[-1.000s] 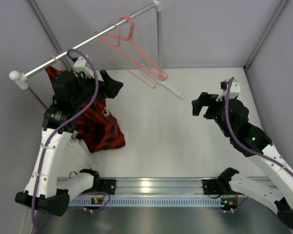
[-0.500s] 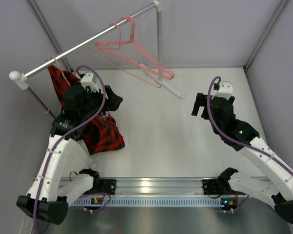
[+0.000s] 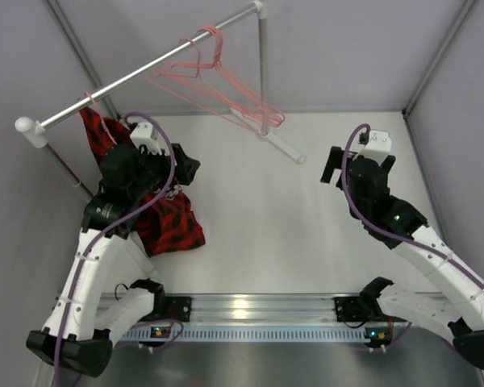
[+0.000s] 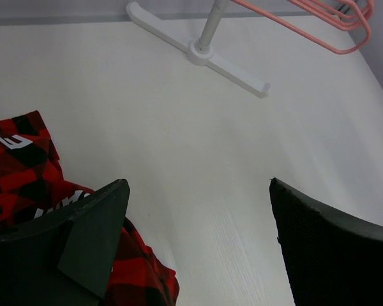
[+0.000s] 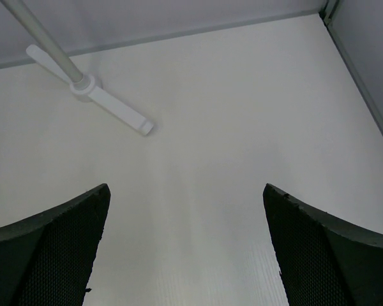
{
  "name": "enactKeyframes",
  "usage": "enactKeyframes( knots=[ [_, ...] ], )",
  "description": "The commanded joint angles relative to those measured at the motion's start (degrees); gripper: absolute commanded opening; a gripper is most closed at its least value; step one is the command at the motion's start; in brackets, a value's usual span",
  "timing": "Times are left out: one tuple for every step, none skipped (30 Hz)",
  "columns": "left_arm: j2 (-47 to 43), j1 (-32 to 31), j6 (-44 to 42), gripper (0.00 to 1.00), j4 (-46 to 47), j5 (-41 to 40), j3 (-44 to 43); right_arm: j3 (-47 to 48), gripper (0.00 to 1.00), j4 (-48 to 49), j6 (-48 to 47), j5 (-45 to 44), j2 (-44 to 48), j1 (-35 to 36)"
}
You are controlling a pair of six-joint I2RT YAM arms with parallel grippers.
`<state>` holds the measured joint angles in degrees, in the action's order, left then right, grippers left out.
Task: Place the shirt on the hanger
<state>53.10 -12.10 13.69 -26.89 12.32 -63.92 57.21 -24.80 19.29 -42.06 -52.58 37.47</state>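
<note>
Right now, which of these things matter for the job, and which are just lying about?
For the job: plaid shirt; pink hanger hooked above it.
Just there: spare pink hangers; rail; rack foot.

From above, the left arm covers the middle of the shirt. Of the hanger bearing it, only a pink hook on the rail and part of one pink side against the shirt show. In the left wrist view the shirt runs off the left edge and behind a finger of the left end effector, its white lettering cut short and unreadable.
</note>
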Motion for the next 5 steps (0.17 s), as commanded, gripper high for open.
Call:
enactKeyframes(
  knots=[
    [-1.77,0.23,0.71,0.95,4.3,-0.72,0.19,3.0,1.0,3.97,-1.53,-2.41,0.63,0.32],
    [-1.77,0.23,0.81,0.95,4.39,-0.45,0.46,2.82,0.99,3.97,-1.53,-2.23,1.24,0.32],
    [-1.69,0.23,0.9,0.95,4.39,-0.28,0.72,2.73,0.99,4.05,-1.62,-1.97,1.6,0.41],
    [-1.6,0.23,0.9,0.95,4.39,-0.01,0.9,2.56,1.0,4.05,-1.8,-1.53,1.77,0.32],
    [-1.68,0.23,1.16,0.95,4.39,-0.1,1.25,2.21,1.0,4.05,-2.41,-0.05,2.3,0.32]
  ],
)
